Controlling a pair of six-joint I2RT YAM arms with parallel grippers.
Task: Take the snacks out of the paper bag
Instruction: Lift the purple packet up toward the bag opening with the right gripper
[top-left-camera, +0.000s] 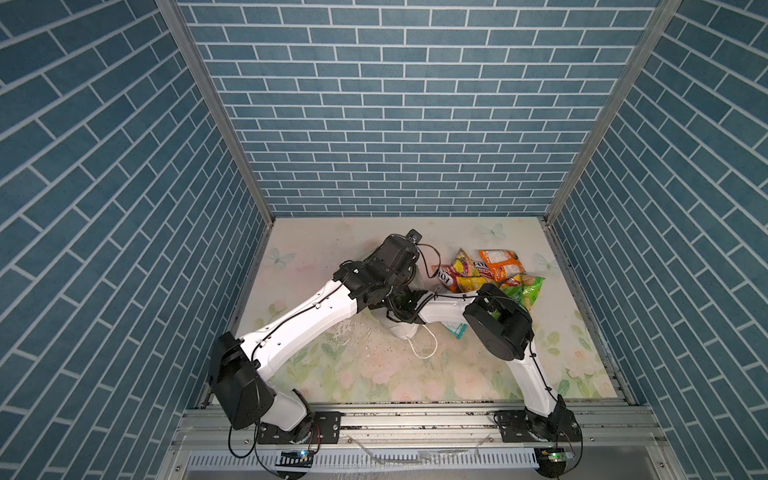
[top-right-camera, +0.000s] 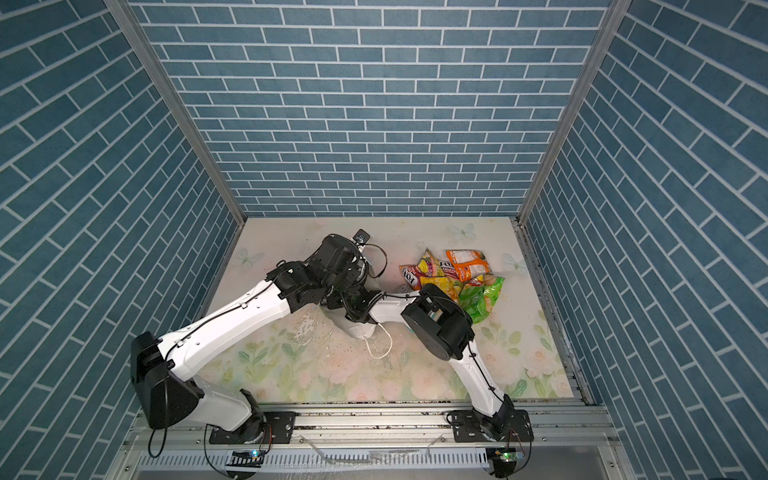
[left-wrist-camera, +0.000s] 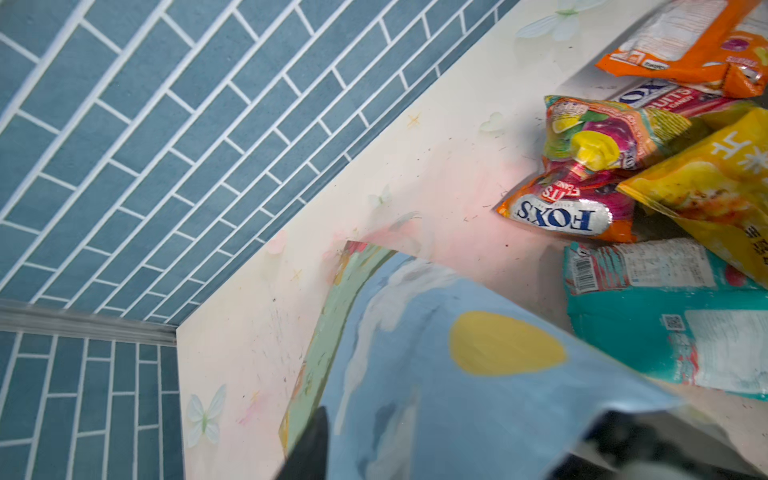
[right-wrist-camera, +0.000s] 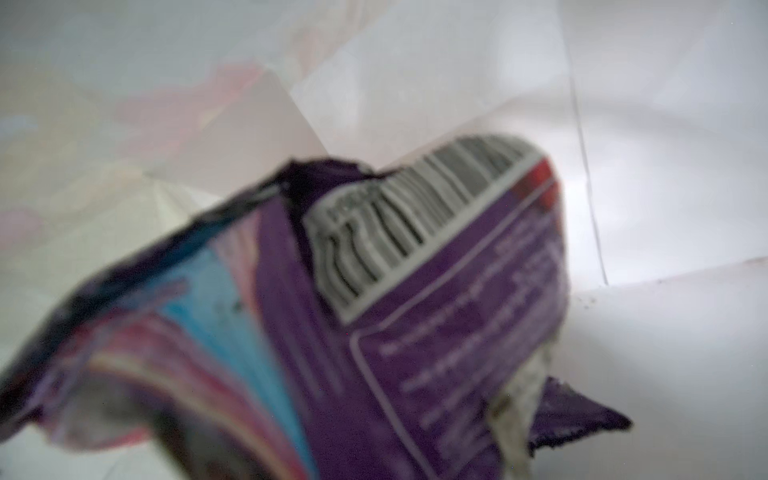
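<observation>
Boxy paper gift bag (left-wrist-camera: 436, 395), blue-sky print outside, white inside. It lies on its side mid-table on the floral table cover (top-left-camera: 374, 374) and is mostly hidden under both wrists in both top views. Its white cord handle (top-left-camera: 424, 348) trails toward the near edge.

Left gripper (top-left-camera: 402, 311): over the bag's printed face. The wrist view shows two dark fingers, one on each side of the bag's wall. Jaws read as parted, with the bag's rim between them.

Right gripper (right-wrist-camera: 332, 440): reached inside the bag, white walls all round. A purple crinkly plastic packet (right-wrist-camera: 436, 291) with a barcode fills the view, crumpled and raised off the bag's floor. The view is blurred, but the jaws look closed on its lower edge.

Already out, heaped on the table beyond the bag:
- orange packet (top-left-camera: 498, 264)
- yellow packet (top-left-camera: 473, 284)
- green packet (top-left-camera: 528, 291)
- red-orange packet lettered FOX'S (left-wrist-camera: 557, 216)
- teal packet (left-wrist-camera: 665, 332), just beside the bag

Handling, judged:
- The purple packet is light, its film slick and crinkly, its contents loose and shifting. A bite on a flat face could slide off, so the crimped end seal or a gathered fold is the better hold.
- The bag is thin, light paper with little stiffness lying down. It will likely drag along as the packet comes out unless the left gripper pins a wall or the rim.
</observation>
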